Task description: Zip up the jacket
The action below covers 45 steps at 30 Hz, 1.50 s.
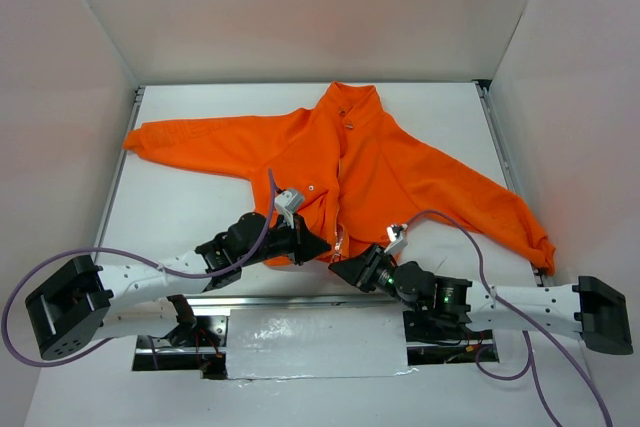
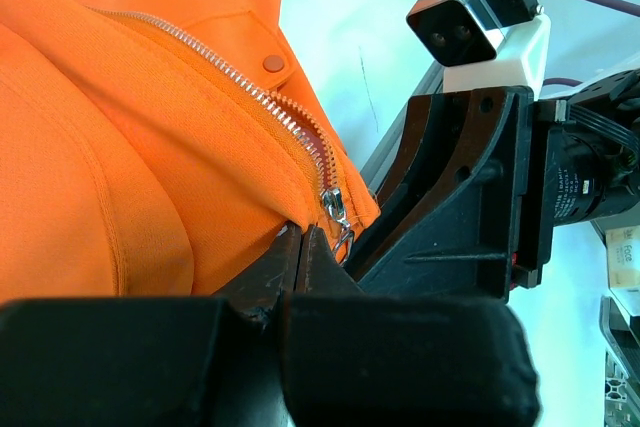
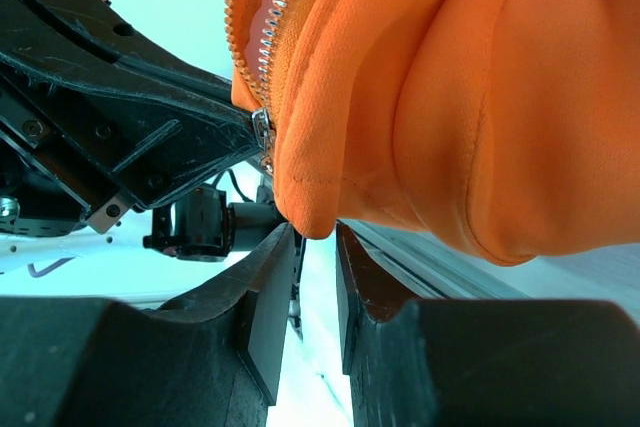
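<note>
- The left arm reaches in from the bench's near left corner, lying low with its forearm slanting toward the middle of the near edge. The left gripper (image 1: 318, 245) is at the hem.
- Its jaws are pressed together on the hem edge, just beside the metal zipper slider (image 2: 333, 205).
- The right arm comes in from the near right corner, also low, pointing toward the same spot. The right gripper (image 1: 337, 267) almost meets the left one.
- In the right wrist view its jaws stand slightly apart, with a rounded corner of hem at their mouth. Whether the cloth touches them cannot be told.
- One large bright orange fleece-like jacket (image 1: 400, 167) lies front up on the white bench (image 1: 200, 217). Its stand-up collar points to the far edge and its hem to the near edge.
- Its two sleeves spread out, one to the left edge and the other down to the right edge.
- One pale zipper (image 2: 250, 82) runs up the centre front, its teeth parted above the slider.
- One round snap (image 2: 273, 63) shows in the left wrist view.
- Two purple cables trail off, one from each arm.
</note>
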Each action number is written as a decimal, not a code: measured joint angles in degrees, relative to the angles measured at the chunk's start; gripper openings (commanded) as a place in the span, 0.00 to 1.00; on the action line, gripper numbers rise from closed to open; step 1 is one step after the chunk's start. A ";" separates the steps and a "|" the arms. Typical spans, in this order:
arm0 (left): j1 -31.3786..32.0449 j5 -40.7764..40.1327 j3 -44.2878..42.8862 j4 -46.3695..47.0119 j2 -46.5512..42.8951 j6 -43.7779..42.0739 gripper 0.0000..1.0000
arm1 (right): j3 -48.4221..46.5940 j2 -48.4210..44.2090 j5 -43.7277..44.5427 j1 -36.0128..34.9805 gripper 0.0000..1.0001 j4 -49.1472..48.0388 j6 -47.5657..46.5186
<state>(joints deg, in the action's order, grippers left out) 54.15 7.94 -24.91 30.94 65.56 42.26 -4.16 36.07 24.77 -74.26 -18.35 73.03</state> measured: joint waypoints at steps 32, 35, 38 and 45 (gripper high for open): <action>-0.02 -0.15 -0.20 -0.52 0.33 -0.17 0.00 | -2.10 -1.09 1.90 -0.24 0.00 3.45 -1.07; -0.02 -0.15 -0.24 -0.66 0.33 -0.24 0.00 | -2.82 -1.51 2.12 -0.22 0.00 4.96 -0.59; -0.02 -0.15 -0.24 -0.70 0.33 -0.26 0.00 | -4.61 -1.84 2.93 -0.24 0.00 8.33 0.70; -0.02 -0.11 -0.24 -0.22 0.33 -0.33 0.00 | -10.14 -1.99 4.85 -0.24 0.00 16.44 5.51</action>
<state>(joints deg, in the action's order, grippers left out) 54.13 7.84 -25.15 30.72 65.89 41.93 -14.31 34.09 29.63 -74.50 -1.91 78.54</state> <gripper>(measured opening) 0.031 0.010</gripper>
